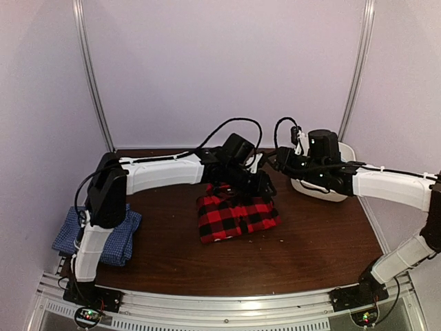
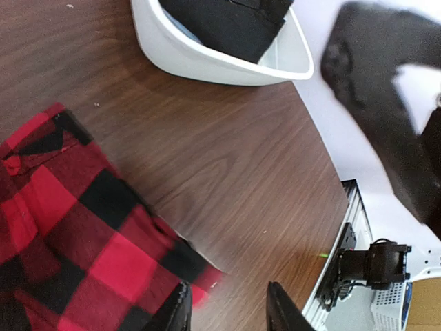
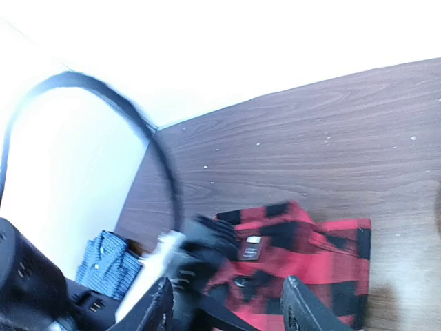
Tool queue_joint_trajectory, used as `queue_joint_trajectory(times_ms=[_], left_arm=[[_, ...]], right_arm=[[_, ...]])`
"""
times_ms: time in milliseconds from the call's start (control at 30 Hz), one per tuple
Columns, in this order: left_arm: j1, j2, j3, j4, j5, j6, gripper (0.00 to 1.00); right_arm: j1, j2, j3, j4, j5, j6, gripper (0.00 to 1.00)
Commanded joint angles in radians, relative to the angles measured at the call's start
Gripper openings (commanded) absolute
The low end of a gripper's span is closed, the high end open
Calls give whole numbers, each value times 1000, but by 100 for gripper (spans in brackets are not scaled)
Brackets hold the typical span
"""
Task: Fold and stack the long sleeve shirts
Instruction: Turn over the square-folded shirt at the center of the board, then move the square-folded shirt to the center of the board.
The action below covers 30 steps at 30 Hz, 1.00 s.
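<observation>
The red-and-black plaid shirt (image 1: 234, 215) lies folded in the middle of the table. The blue check shirt (image 1: 103, 236) lies folded at the left edge, partly under my left arm. My left gripper (image 1: 260, 186) hovers over the plaid shirt's far right corner. In the left wrist view this gripper (image 2: 227, 314) is open, one finger over the corner of the plaid shirt (image 2: 69, 234) and bare wood between the jaws. My right gripper (image 1: 271, 160) hangs open just behind it. The right wrist view shows that gripper (image 3: 227, 314) above the plaid shirt (image 3: 310, 252), with the blue shirt (image 3: 107, 262) farther left.
A white bin (image 1: 331, 194) stands at the back right. In the left wrist view the bin (image 2: 207, 65) holds a dark folded item (image 2: 227, 24). My left arm's blurred wrist (image 3: 196, 265) and its cable (image 3: 162, 165) cross the right wrist view. The two grippers are close together.
</observation>
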Motion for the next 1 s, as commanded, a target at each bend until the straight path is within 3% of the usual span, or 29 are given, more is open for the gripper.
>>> queue_joint_trajectory(times_ms=[0,100,233,633,967], left_arm=[[-51,80,174,35,0,-42,45],[-45,54,165,18,-28,-24,54],[-17,-21,59,22,-51,-17,56],[176,-398,-583,162,-104,-74,56],[243,-439,-785,220,-89,-89,56]], right_arm=[[-7,-76,-56,-161,90,-80,57],[-6,-118,-87,-189,115,-93,62],[-6,-120,-123,-207,123,-109,65],[-8,46,-128,-219,79,-214,67],[-9,192,-99,-233,74,-249,66]])
